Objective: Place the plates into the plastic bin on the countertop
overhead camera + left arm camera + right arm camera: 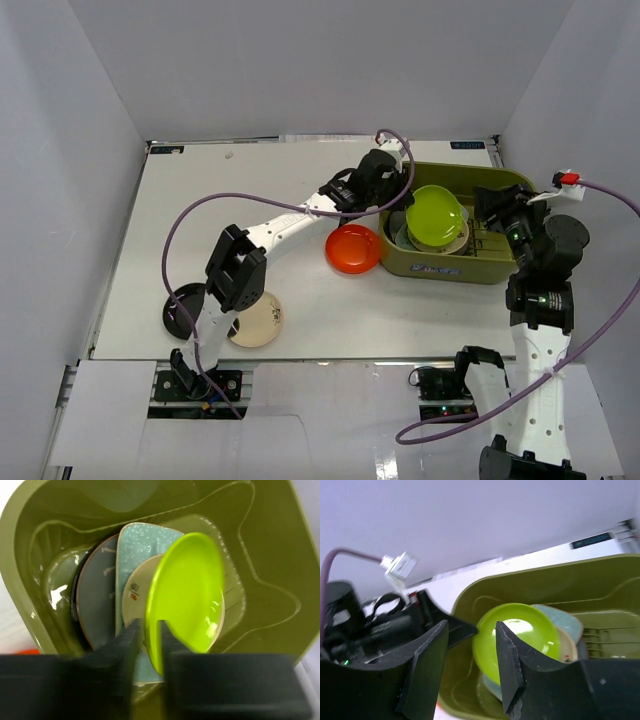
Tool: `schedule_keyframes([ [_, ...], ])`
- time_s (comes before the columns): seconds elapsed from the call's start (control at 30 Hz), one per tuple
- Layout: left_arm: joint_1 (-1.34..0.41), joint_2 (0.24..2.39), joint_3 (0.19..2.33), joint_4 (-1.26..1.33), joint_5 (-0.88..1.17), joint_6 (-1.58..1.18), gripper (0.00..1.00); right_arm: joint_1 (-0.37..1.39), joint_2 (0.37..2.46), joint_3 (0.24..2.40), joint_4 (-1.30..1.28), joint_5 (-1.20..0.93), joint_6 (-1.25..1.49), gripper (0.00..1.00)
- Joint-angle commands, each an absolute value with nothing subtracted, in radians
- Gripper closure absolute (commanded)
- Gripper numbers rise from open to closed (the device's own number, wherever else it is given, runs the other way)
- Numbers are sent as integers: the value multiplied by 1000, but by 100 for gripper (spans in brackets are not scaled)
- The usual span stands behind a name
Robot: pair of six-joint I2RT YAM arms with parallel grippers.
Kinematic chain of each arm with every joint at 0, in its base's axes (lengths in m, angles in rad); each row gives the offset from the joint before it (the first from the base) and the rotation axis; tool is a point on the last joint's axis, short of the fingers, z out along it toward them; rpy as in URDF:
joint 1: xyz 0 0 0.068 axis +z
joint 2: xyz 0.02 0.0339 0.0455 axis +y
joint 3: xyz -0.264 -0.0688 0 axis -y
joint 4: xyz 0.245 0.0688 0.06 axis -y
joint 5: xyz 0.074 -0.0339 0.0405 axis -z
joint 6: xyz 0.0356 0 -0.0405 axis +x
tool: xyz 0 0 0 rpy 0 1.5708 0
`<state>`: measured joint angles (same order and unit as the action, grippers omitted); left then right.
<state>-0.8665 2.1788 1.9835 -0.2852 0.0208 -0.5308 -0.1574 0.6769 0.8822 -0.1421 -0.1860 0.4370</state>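
1. The left gripper (pixel 150 640) has its jaws opening around the lower rim of the lime plate (pixel 187 590). The plate stands tilted on edge inside the bin (pixel 30 555).
2. Behind that plate, towards 9 o'clock in the left wrist view, lean a cream plate (pixel 136 592), a teal plate (pixel 140 545) and a grey plate (pixel 97 597).
3. The right gripper (pixel 470 652) has its jaws apart with nothing between them. It hangs at the bin's 3 o'clock end in the top view.
4. The step in hand looks like setting down the lime plate. The next move probably calls for parting the jaws fully and lifting straight out (a sideways pull could drag the plate along).
5. On the table (pixel 200 190), an orange plate (pixel 353 248) lies just beside the bin's 9 o'clock wall. A second cream plate (pixel 262 322) and a black plate (pixel 180 310) sit at the table's 7 o'clock, partly under the left arm. These three are not yet in the bin.
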Motion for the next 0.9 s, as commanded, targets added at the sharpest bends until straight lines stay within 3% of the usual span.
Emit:
schedule_keyframes([
  [0.0, -870, 2116, 2056, -310, 15, -511, 58, -126, 692, 868, -124, -402, 460, 51],
  [0.03, -870, 2091, 2043, -304, -30, -490, 37, -83, 695, 879, -161, -411, 437, 50],
  [0.13, -848, 1967, 1968, -295, -115, -443, 21, 76, 684, 858, -181, -362, 416, 48],
  [0.17, -838, 1926, 1933, -293, -144, -424, 20, 125, 683, 845, -175, -344, 417, 48],
  [0.4, -609, 1418, 1286, -219, -120, -540, 21, 691, 865, 750, -37, -36, 437, 43],
  [0.53, -393, 1067, 885, -247, -112, -658, 27, 964, 1148, 753, 135, 48, 468, 38],
  [0.7, -284, 787, 694, -412, -256, -724, 32, 1092, 1472, 862, 265, 35, 502, 31],
  [0.87, -261, 725, 657, -610, -469, -716, 26, 1111, 1768, 960, 310, -78, 551, 30],
])
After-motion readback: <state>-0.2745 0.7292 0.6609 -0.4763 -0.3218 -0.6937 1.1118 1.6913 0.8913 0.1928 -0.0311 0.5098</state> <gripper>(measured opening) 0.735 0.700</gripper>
